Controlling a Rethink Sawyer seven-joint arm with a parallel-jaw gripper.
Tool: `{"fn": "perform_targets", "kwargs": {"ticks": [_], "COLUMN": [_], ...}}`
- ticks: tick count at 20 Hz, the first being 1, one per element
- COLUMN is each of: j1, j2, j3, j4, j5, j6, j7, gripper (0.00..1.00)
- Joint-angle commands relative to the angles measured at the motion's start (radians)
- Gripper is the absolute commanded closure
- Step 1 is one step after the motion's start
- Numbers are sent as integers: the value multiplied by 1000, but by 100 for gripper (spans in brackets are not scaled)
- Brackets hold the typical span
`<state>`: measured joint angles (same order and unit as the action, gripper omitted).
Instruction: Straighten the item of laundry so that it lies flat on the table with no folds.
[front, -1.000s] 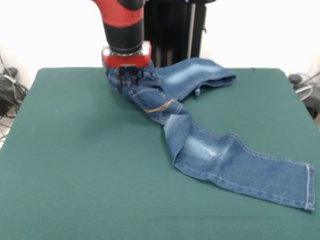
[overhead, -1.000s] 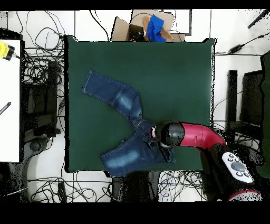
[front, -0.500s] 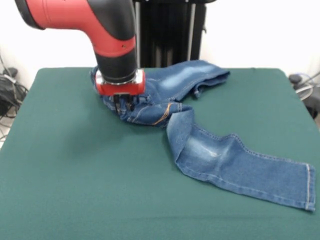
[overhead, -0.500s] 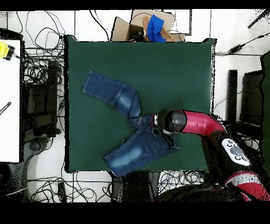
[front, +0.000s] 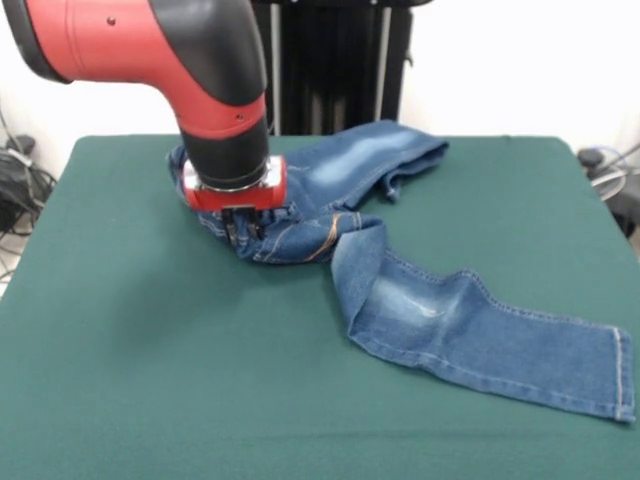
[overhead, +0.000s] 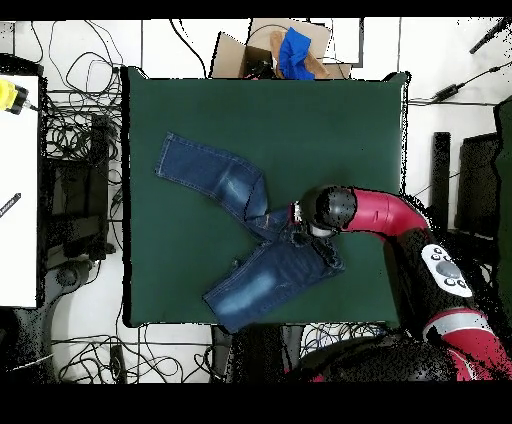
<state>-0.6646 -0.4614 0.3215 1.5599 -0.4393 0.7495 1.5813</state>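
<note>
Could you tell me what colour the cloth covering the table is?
Dark green table cloth, clearest in the front view.

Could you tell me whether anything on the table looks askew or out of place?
Yes: the jeans are bunched at the waist under the gripper, and one leg folds over at the seat instead of lying flat on the table.

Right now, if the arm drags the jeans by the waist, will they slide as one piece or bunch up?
Probably neither: the waist and far leg should slide together. The jeans look floppy: the waist is crumpled under the tool, and one leg turns sharply at a fold. They likely slide rather than grip, though the table cover looks felt-like. The long trailing leg would probably lag behind.
</note>
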Motion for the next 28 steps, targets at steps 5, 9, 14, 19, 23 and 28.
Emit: {"fn": "perform_targets", "kwargs": {"ticks": [5, 9, 14, 19, 23, 28], "j1": [48, 38, 7, -26, -10, 1], "j2": [-15, 16, 67, 108, 137, 205], "j3": [139, 154, 185, 198, 180, 147], "j4": [-294, -386, -497, -526, -552, -601], "j5": [-34, -78, -122, -143, -156, -143], "j6": [245, 297, 359, 314, 296, 312], "j7": [-250, -337, -482, -588, -624, -625], "gripper": [100, 100, 100, 100, 100, 100]}}
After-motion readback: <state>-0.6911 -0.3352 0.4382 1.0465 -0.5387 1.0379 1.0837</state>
